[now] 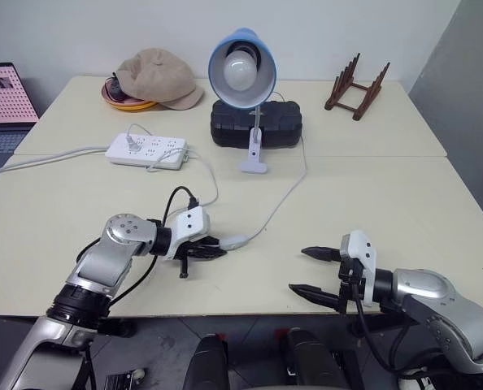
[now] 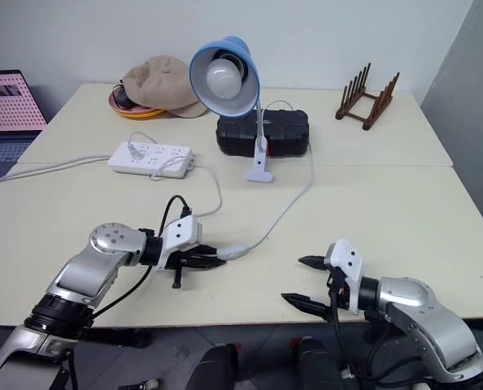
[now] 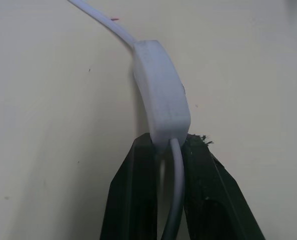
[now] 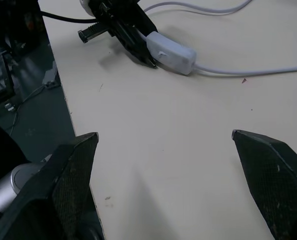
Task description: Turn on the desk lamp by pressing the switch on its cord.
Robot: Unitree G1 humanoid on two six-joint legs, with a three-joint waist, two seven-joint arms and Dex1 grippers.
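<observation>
The desk lamp (image 1: pixel 241 69) stands clipped at the back centre, its light blue shade and white bulb facing me. Its thin white cord (image 1: pixel 286 199) runs forward across the table to the small white switch (image 1: pixel 234 241), which lies flat near the front. My left gripper (image 1: pixel 213 248) is shut on the near end of the switch (image 3: pixel 161 95), one black finger on each side, with the cord passing between them. My right gripper (image 1: pixel 300 270) hovers open at the front right, apart from the switch, with nothing between its fingers.
A white power strip (image 1: pixel 146 151) with plugged cables lies at the left back. A black box (image 1: pixel 255 123) sits behind the lamp, a beige cap (image 1: pixel 156 77) at the back left, a wooden rack (image 1: pixel 355 89) at the back right, and a laptop (image 1: pixel 2 106) at the far left.
</observation>
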